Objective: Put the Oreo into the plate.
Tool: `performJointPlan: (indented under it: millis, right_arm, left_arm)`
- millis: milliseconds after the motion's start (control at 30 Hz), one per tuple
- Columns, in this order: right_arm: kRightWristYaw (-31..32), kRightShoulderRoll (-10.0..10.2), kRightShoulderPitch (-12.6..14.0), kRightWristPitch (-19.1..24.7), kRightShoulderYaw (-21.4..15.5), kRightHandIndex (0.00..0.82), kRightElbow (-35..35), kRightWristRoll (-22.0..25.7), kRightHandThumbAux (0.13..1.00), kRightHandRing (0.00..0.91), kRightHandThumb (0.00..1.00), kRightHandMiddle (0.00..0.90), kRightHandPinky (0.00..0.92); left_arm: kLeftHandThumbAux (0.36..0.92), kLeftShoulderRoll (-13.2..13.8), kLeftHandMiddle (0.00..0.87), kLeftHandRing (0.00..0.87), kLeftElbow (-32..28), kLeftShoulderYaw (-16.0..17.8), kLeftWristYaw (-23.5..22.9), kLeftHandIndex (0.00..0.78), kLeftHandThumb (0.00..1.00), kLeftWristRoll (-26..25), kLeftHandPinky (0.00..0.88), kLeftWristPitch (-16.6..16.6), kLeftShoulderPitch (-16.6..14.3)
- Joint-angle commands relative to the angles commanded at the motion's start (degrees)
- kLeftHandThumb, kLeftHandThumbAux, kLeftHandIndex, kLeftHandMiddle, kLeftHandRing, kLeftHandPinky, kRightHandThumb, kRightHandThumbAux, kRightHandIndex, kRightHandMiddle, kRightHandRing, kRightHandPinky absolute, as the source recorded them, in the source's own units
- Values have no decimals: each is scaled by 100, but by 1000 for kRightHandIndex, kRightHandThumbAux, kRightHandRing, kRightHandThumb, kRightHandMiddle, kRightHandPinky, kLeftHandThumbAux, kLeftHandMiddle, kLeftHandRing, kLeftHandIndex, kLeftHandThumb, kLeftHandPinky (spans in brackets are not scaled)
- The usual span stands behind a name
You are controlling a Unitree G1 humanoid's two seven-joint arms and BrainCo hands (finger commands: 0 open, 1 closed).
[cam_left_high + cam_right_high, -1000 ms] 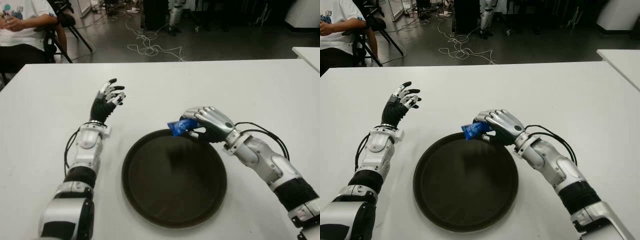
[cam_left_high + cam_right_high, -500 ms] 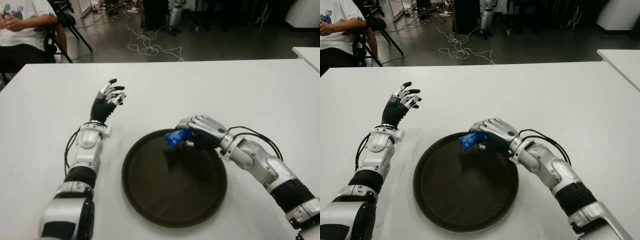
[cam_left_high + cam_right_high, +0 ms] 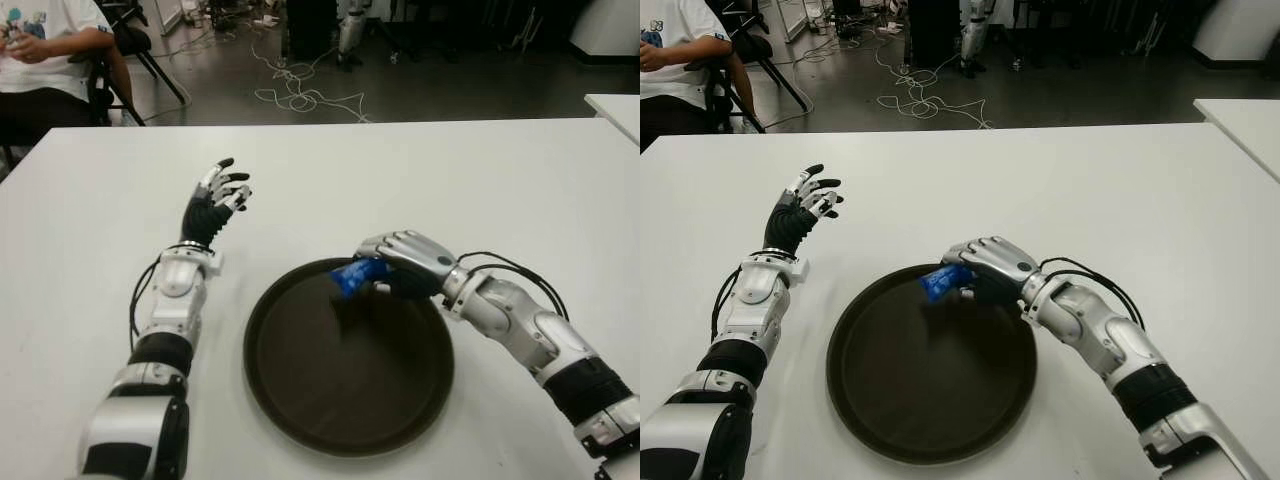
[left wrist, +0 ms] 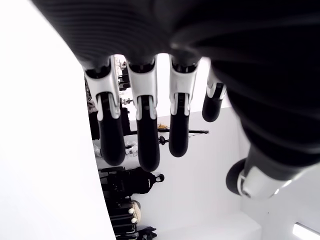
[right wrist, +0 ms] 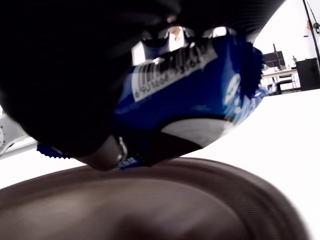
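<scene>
Fingers [image 3: 395,243] of right hand [image 3: 405,262] clench glossy blue Oreo [image 3: 357,275] packet over round dark plate [image 3: 300,400]; left hand [image 3: 213,205] splayed, empty, beside plate's left.

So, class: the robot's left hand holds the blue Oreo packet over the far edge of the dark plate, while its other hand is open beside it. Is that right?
Not quite: the right hand holds the Oreo packet over the plate's far edge, as the right wrist view shows. The left hand is the open one, left of the plate.

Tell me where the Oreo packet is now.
The Oreo packet is gripped in the right hand, held over the far rim of the dark plate.
</scene>
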Motion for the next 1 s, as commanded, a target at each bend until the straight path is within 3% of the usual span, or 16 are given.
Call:
performJointPlan:
  millis: [567,700,1000]
  right_arm:
    - [-20,-206,-322,68,7,427,204,-277,736,740,681,733,735]
    - [-12,-49,-552,63,166,426,512,-396,736,740,680,730,737]
    - [119,107,-781,147,342,423,564,-475,737,731,679,714,732]
  left_arm:
    - [616,13,275,329,-40,-40,83,140,253,57,418,-16,14]
    - [620,0,280,332,-56,-45,144,140,251,80,421,7,19]
    - [642,-23,274,326,-83,-66,239,141,262,98,414,11,35]
